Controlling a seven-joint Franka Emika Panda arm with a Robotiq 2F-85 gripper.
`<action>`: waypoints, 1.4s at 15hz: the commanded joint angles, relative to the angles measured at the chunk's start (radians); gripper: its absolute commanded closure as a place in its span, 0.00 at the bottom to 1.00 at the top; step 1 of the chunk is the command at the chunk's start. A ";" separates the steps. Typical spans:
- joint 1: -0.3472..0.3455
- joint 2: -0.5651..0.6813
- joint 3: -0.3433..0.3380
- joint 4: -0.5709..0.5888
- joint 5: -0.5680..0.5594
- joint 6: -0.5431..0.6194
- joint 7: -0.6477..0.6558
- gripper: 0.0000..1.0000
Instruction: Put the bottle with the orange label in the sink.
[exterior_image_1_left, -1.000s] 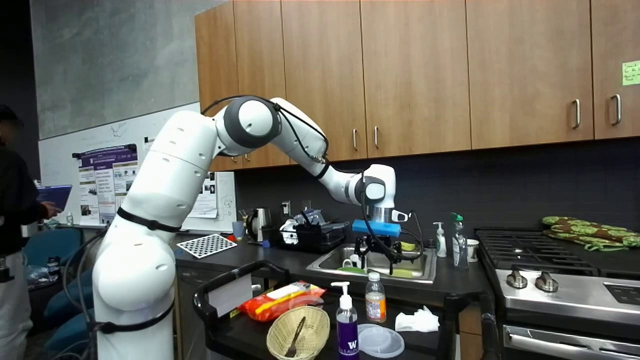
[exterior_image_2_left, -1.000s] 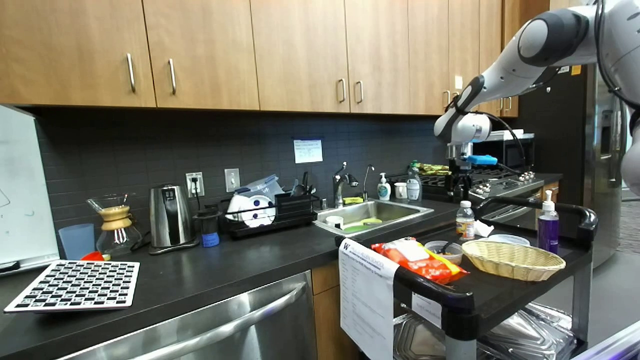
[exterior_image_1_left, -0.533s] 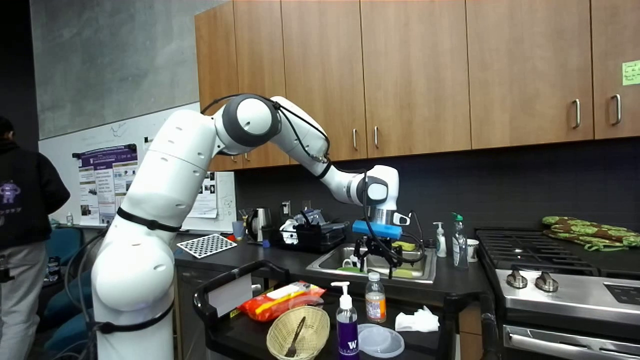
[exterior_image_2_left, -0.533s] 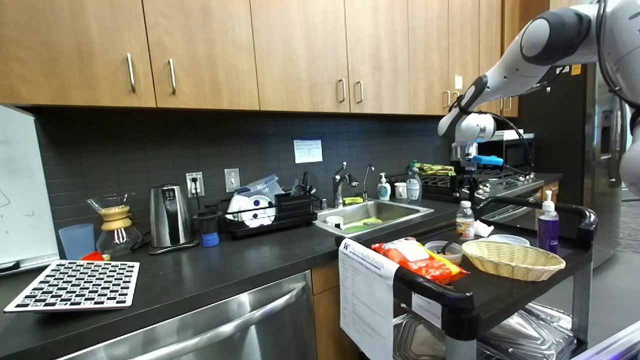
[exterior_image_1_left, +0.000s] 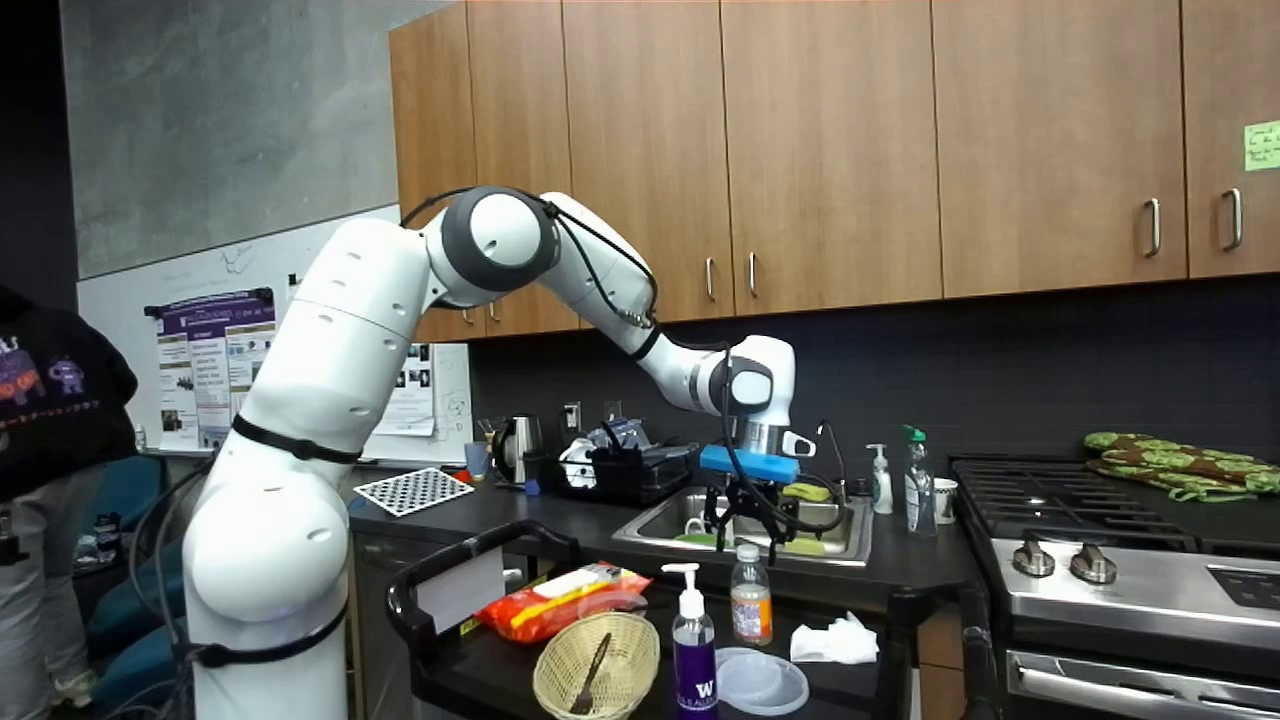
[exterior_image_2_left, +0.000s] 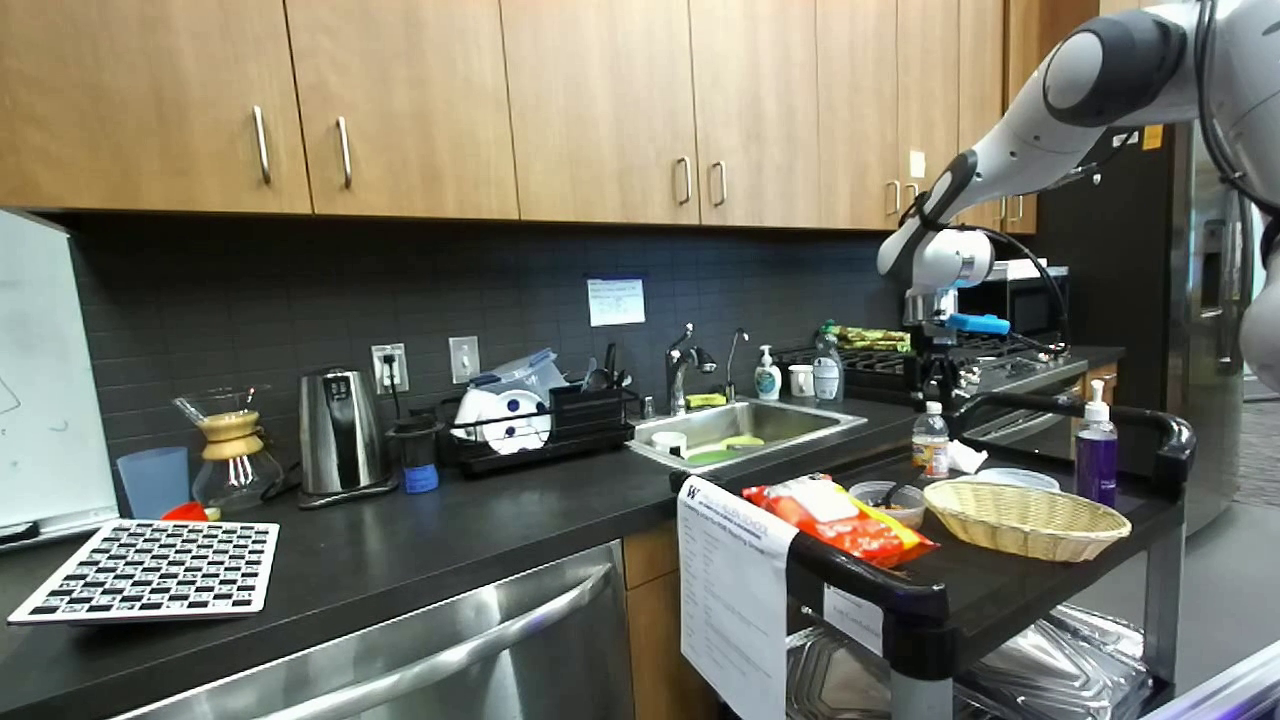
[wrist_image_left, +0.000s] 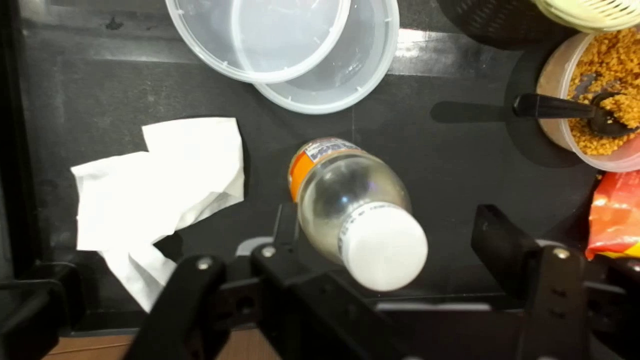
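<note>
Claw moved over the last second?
Yes, slightly: in an exterior view the claw has come a little lower in the picture, judged against the sink, which has not shifted.

In an exterior view, the bottle stands on the table under the end effector, the tissue to its right, the lids before it, the pump bottle before it to the left. Left of the pump bottle is the basket, behind it the bag, and between these two the tub with a spoon in it. Beyond the table the sink is set in the counter, with the rack to its left, the soap and cup to its right, and the stove farther right.
</note>
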 joint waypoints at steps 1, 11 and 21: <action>0.002 -0.042 0.000 -0.039 -0.002 -0.006 -0.008 0.42; 0.016 -0.085 -0.006 -0.058 -0.025 -0.001 0.003 1.00; 0.018 -0.104 -0.018 -0.053 -0.065 -0.002 0.004 0.37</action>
